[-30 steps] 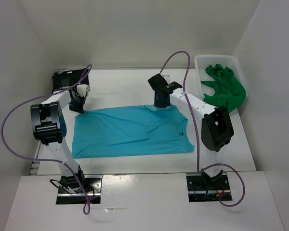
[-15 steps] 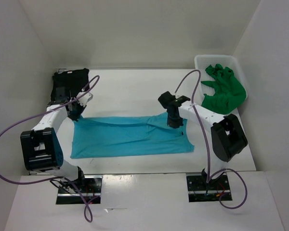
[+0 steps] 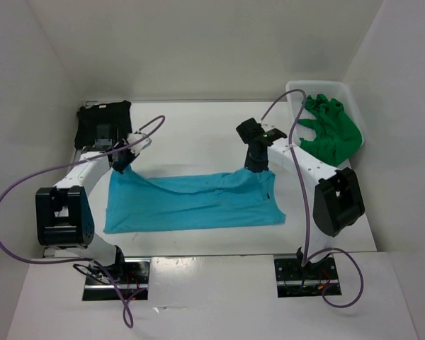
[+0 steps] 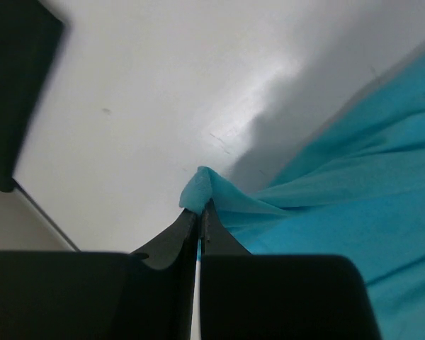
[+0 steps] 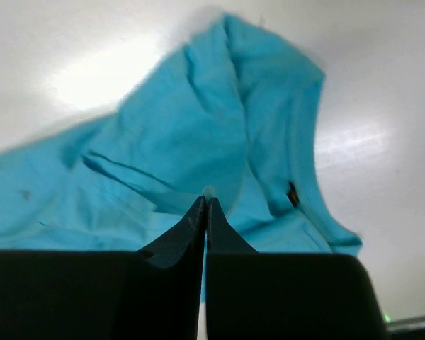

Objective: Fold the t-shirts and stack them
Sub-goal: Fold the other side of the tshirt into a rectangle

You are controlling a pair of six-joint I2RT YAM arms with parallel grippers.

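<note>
Both jaws are clamped on the soft turquoise cloth t-shirt (image 3: pixel 191 202), mid-fold; next, you draw its far edge evenly nearward.

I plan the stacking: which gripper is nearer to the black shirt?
Left. The left gripper pinches the blue shirt close by the black shirt; the right gripper pinches it far to the right.
</note>
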